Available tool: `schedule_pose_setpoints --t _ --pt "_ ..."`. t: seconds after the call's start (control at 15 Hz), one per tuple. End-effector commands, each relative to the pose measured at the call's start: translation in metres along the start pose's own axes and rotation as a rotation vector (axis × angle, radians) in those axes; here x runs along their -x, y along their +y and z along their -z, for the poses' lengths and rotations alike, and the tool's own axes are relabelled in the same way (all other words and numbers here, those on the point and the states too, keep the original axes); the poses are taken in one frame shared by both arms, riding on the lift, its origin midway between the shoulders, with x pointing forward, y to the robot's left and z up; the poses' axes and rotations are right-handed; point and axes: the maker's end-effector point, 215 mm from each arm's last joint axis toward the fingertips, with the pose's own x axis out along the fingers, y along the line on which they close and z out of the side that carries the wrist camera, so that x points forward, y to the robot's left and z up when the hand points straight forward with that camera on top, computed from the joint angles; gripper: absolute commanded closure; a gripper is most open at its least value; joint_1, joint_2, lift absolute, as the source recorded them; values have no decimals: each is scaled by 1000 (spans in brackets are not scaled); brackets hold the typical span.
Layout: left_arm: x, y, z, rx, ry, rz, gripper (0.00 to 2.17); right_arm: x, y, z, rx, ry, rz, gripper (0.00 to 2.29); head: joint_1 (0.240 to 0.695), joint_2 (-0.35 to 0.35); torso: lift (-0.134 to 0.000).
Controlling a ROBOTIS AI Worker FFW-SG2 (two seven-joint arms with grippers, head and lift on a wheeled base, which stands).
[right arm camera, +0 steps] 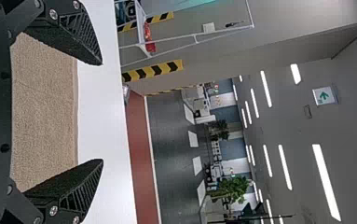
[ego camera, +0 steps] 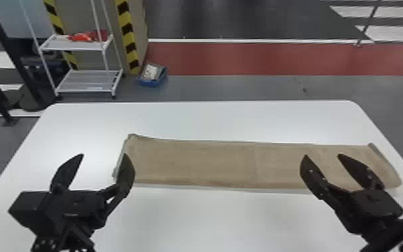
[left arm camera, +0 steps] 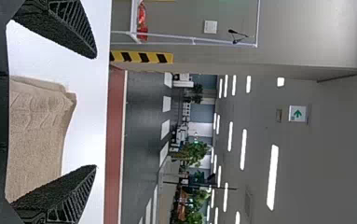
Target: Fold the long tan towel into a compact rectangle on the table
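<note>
**Plainly, a long towel lies stretched across our table with two wide-open grippers before it**

We have the tan towel (ego camera: 211,164) laid flat and lengthwise on the white table (ego camera: 211,221), reaching from left of the middle to near the right edge. Its left end is a bit rumpled, and its right end shows a turned edge.

Our left gripper (ego camera: 103,155) stands with its fingers wide apart and empty, one of them blocking our sight of part of the towel's left end. Our right gripper (ego camera: 323,155) also has its fingers spread and empty, and they hide bits of the towel's right part.

Beyond the table, we see a white rack (ego camera: 87,85) with something red (ego camera: 85,36) on its upper shelf, and a blue box (ego camera: 152,82) on the floor beside a pillar's striped corner (ego camera: 129,37). Dark posts (ego camera: 11,50) stand to the left, and a red floor strip (ego camera: 277,58) runs across behind.
</note>
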Motion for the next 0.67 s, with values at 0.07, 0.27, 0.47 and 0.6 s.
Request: schedule_pose_setpoints --t 0.07,0.27,0.47,0.6 --pt "0 3 -1 11 -6 -6 29 0 0 0 -1 1 1 154 695 1 -123" --pt "1 4 2 20 0 -7 29 0 0 3 -10 11 0 154 695 3 -123" --pt "0 3 0 17 -3 -4 39 0 -1 5 -15 17 1 154 695 6 -123" --pt "0 4 -1 17 -5 -6 39 0 -1 5 -14 18 0 154 695 5 -123"
